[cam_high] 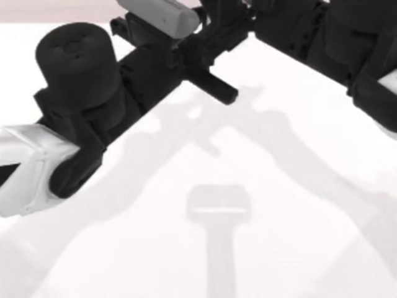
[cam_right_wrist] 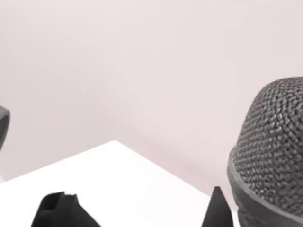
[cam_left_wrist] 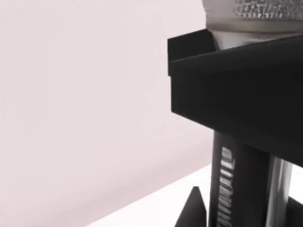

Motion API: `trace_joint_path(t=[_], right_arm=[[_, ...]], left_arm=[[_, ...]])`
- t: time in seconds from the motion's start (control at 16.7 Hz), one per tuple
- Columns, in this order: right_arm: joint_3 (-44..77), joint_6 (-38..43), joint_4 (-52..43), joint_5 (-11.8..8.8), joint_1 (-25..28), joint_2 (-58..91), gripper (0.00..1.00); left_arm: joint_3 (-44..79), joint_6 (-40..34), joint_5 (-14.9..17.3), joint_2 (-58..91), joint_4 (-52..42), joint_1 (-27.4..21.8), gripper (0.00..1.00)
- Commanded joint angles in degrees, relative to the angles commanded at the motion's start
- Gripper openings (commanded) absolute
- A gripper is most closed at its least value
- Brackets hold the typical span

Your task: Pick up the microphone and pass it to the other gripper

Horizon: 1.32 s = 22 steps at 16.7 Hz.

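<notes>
Left arm [cam_high: 74, 118] foremost, both grippers at the microphone [cam_high: 214, 84].

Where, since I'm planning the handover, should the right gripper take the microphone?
Probably the microphone by its upper handle end, just below the mesh head, from the top view's right: that end juts clear of the left gripper and is slim enough for jaws to close across.

Both arms reach in over the bench [cam_high: 260, 186] and meet near the far edge, the left arm from the left, the right arm from the right. The microphone [cam_high: 211, 79] is held in the left pincer above the bench, with the right pincer [cam_high: 239, 31] just right of it.
</notes>
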Motion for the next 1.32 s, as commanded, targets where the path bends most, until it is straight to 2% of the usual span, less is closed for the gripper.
trace_joint_path(t=[0.42, 1.2, 1.32], right_arm=[[0.0, 0.0, 0.0, 0.0, 0.0, 0.0, 0.0], [0.0, 0.0, 0.0, 0.0, 0.0, 0.0, 0.0], [0.0, 0.0, 0.0, 0.0, 0.0, 0.0, 0.0]], left_arm=[[0.0, 0.0, 0.0, 0.0, 0.0, 0.0, 0.0], [0.0, 0.0, 0.0, 0.0, 0.0, 0.0, 0.98], [0.0, 0.0, 0.0, 0.0, 0.0, 0.0, 1.0]])
